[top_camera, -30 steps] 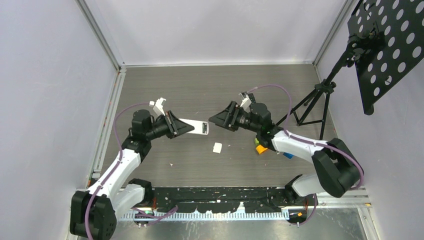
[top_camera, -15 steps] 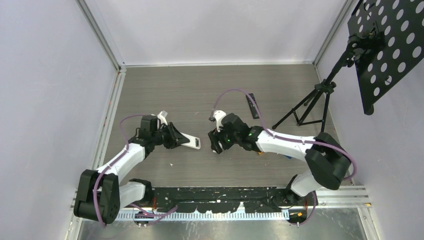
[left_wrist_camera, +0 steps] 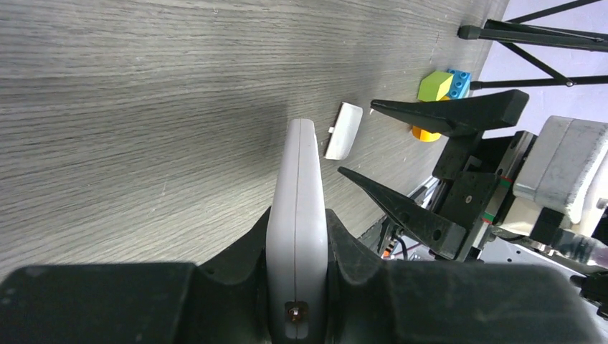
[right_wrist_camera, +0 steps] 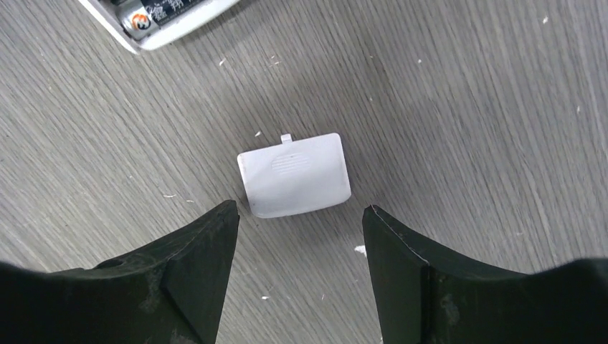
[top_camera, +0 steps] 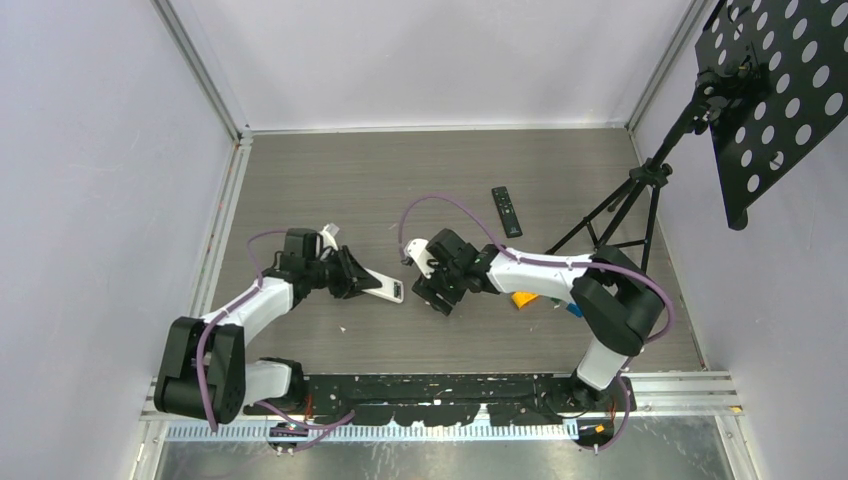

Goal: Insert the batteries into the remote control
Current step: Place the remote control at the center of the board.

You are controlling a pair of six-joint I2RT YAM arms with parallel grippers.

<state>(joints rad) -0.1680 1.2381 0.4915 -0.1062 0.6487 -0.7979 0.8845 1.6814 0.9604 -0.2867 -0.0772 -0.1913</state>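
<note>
In the open bay of the white remote control (left_wrist_camera: 296,186), seen at the top-left corner of the rt wrist view, a battery (right_wrist_camera: 154,14) is sitting in place. So I'm judging the loading itself near done and the closing-up step in hand. The left gripper (top_camera: 350,276) is clamping the remote on edge, close to the table (right_wrist_camera: 466,107). The battery cover (right_wrist_camera: 295,174) is lying flat nearby, and I'm hovering the right gripper (right_wrist_camera: 298,209) over it, jaws apart and not touching it. Next I'm needing a straight descent and a pinch across the lid w/o skidding it. The battery label is showing white characters, too cropped to read.
</note>
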